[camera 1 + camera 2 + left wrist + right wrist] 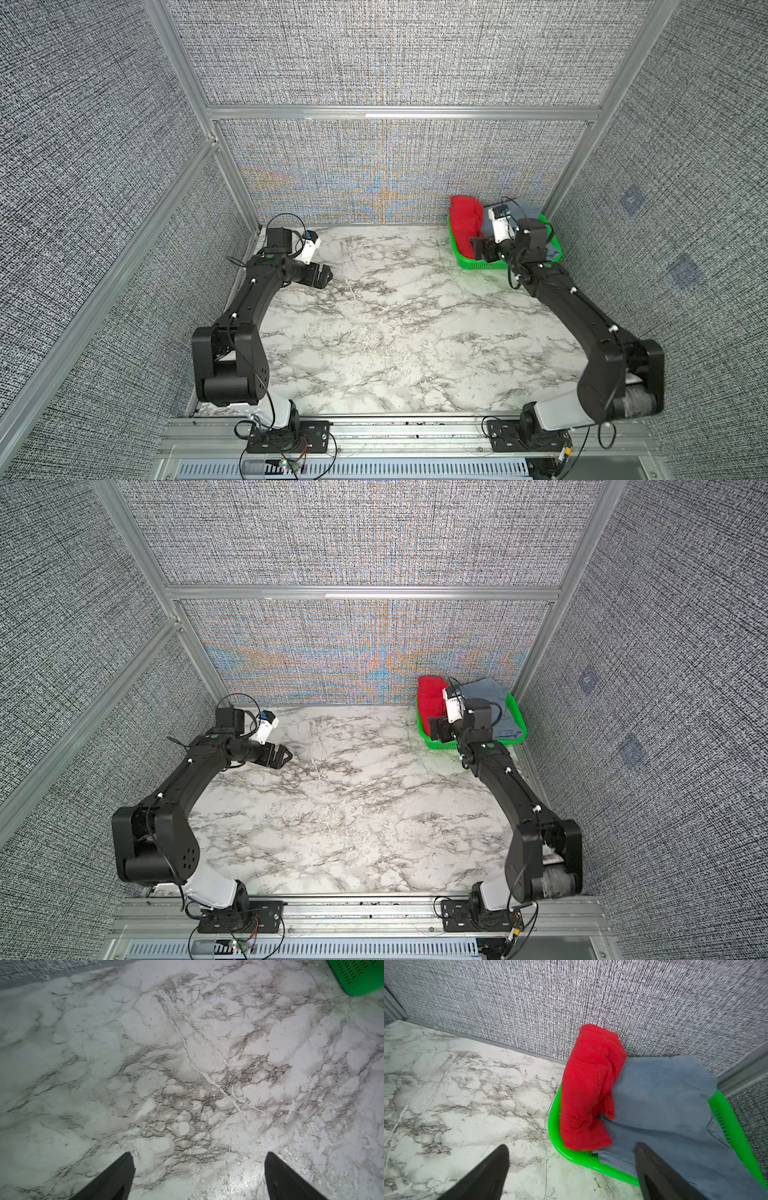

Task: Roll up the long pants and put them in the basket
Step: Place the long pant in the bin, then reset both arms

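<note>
Long pants (588, 1088): bundled in basket (552, 1126), against blue garment (664, 1105).
Left gripper (199, 1155): spread, empty.
Right gripper (572, 1147): spread, empty, near basket.

Bright even light, faint shadows, colored moiré on back wall (386, 187), wrist views blurred, edges bowed

A folded blue-grey denim garment (664, 1105) lies in a bright green slotted plastic basket (553, 1126) on the white marble-patterned tabletop (395, 332).
</note>
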### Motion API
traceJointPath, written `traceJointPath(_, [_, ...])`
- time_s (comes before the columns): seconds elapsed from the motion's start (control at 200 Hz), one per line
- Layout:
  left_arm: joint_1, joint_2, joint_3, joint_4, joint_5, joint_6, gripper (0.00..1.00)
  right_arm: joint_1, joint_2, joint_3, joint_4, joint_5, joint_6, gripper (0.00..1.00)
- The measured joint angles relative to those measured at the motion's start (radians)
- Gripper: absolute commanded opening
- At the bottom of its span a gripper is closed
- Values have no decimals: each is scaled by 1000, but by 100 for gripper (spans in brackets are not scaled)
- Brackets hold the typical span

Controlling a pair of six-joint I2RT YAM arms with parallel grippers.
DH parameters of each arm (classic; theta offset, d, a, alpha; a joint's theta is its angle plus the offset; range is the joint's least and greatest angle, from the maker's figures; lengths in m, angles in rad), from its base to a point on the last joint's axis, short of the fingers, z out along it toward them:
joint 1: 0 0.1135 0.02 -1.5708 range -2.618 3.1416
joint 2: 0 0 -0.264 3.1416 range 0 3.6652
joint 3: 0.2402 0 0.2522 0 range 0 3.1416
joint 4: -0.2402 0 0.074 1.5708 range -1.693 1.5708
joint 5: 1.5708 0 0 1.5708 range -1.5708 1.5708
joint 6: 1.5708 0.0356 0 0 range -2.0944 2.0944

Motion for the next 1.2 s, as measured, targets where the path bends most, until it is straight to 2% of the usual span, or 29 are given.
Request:
traceJointPath(0.18, [5, -118, -204, 173, -87, -60, 99, -33, -166, -203, 114, -16, -7, 99])
traceJointPath(0.36, [6, -340, -579, 501, -81, -92, 99, -45, -227, -374, 177, 11, 26, 99])
traceJointPath(0.475, [6, -429, -735, 709, -82, -92, 99, -51, -237, -417, 230, 13, 42, 99])
traceJointPath(0.6, [6, -413, -766, 843, -109, -100, 99, -51, -212, -520, 381, 13, 66, 99])
traceJointPath(0.811, [7, -266, -805, 1011, -115, -116, 99, -53, -155, -678, 592, 84, 50, 99])
traceJointPath(1.201, [7, -175, -875, 1282, -111, -174, 99, -57, -36, -749, 839, 81, 55, 99])
